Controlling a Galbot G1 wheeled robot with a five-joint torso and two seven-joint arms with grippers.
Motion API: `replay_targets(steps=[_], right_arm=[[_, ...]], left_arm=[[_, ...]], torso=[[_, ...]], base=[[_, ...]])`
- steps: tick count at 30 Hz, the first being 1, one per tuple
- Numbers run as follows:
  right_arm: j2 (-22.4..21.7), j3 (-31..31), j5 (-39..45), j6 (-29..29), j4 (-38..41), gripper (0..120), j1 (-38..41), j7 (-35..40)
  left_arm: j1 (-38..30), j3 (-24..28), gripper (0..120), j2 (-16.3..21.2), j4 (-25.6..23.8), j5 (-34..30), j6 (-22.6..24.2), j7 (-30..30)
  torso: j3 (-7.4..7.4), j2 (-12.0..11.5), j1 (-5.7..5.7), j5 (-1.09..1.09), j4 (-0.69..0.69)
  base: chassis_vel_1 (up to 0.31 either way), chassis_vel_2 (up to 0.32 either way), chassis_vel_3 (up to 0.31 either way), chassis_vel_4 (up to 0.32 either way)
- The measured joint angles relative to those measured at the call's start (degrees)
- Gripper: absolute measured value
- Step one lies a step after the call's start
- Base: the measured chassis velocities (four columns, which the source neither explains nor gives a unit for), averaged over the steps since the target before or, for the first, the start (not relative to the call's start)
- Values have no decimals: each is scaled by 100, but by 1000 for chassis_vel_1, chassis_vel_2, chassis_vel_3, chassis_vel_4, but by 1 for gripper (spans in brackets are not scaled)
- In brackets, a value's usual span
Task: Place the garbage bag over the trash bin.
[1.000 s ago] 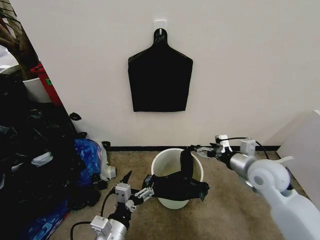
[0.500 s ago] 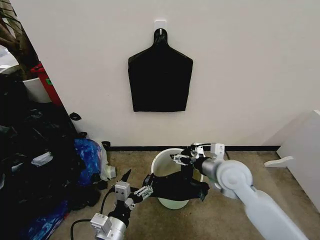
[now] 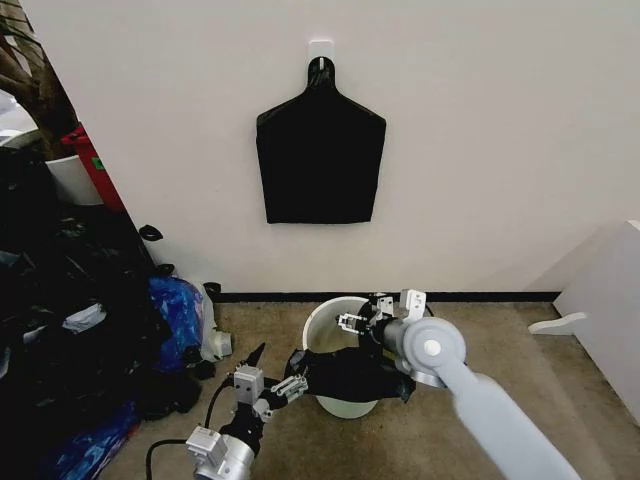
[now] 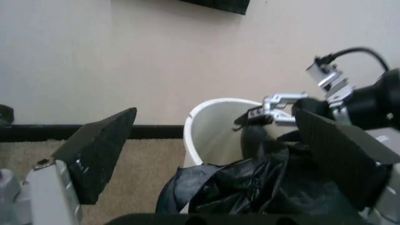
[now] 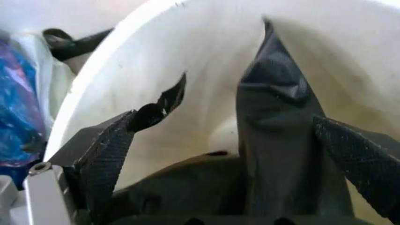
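The white trash bin stands on the carpet below a flat black bundle on the wall. The black garbage bag drapes over its near rim, one strip hanging inside. At the bin's 1 o'clock the right gripper reaches over the mouth, jaws apart around that strip. At 7 o'clock the left gripper sits beside the bag, jaws apart.

No text, label, brand, number or sign can be read anywhere, neither on the trash bin nor on the garbage bag draped over its near rim, nor on the wall behind them.
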Motion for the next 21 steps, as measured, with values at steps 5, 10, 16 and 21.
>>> replay_targets(steps=[5,10,16,21], right_arm=[[-16,-6,133,14,174,100,-31,133],[-202,162,351,19,822,100,-39,174],[-421,534,59,-103,1088,100,151,-727],[-911,586,-1621,-183,177,100,712,-3099]], left_arm=[[-16,3,100,1,30,2,-9,4],[-42,37,100,-24,86,9,-12,9],[-47,69,100,-37,116,21,-14,16],[22,18,100,-29,18,30,-16,10]], torso=[[0,0,0,1,0],[-1,0,0,0,0],[-1,0,0,1,-1],[-1,0,0,1,-1]], base=[[0,0,0,0],[0,0,0,0],[0,0,0,0],[0,0,0,0]])
